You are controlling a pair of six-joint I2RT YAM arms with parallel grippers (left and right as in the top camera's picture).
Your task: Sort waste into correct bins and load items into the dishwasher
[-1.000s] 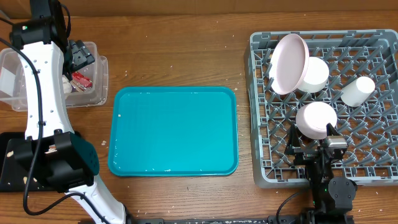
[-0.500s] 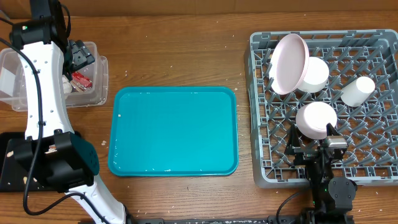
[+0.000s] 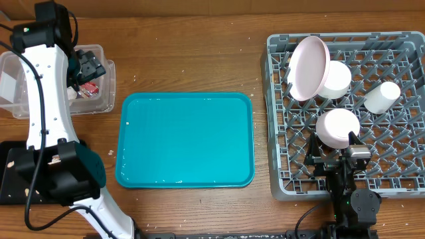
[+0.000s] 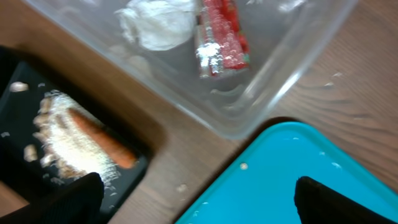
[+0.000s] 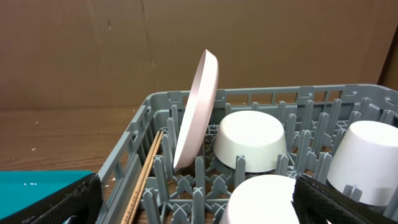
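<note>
Four white pieces, plate (image 3: 309, 66), two bowls (image 3: 335, 78) (image 3: 337, 126) and cup (image 3: 382, 96), stand in the dish rack (image 3: 398, 174), right. Napkin (image 4: 155, 22) and red wrapper (image 4: 221, 34) lie in the clear tub (image 4: 249, 115), far left; carrot (image 4: 102, 140) and, apparently, crumbs (image 4: 62, 137) in the black tray (image 4: 37, 74). Left pincer (image 4: 199, 202) and right pincer (image 5: 199, 202) gape wide, empty.

My wooden table (image 3: 192, 60) carries a teal tray (image 3: 186, 139) at its middle. Left of the tray sit a clear tub (image 3: 106, 99) and, nearer me, a black tray (image 3: 5, 156). Right of it stands the grey dish rack (image 3: 275, 119). A few pale crumbs (image 3: 111, 153) lie beside the teal tray's left edge.
</note>
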